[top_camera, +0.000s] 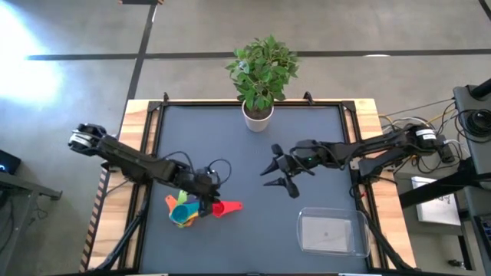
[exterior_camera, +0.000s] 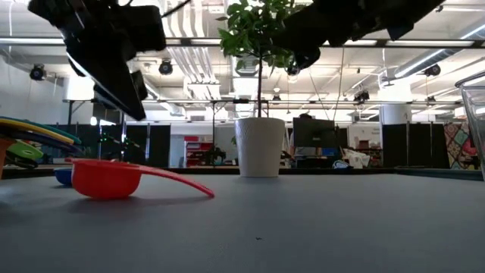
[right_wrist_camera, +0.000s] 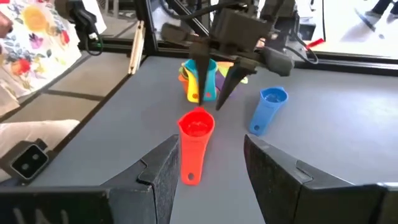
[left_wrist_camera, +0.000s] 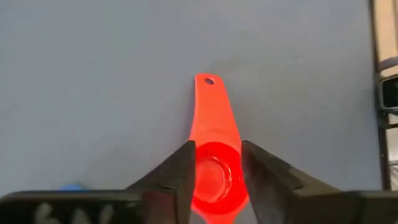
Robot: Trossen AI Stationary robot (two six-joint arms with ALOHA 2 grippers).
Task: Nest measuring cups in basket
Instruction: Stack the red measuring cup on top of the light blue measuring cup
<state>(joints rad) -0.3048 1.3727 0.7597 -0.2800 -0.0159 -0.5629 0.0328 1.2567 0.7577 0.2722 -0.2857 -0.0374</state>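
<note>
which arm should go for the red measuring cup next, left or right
Left. The left gripper hangs open directly over the red cup, a finger on each side of its bowl. The right gripper waits mid-table, apart from it.

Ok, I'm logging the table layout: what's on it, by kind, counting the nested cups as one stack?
Loose cups: 2, the red cup and the blue cup
Cup stack: 1
Clear tray: 1
Potted plant: 1
Total: 5
</note>
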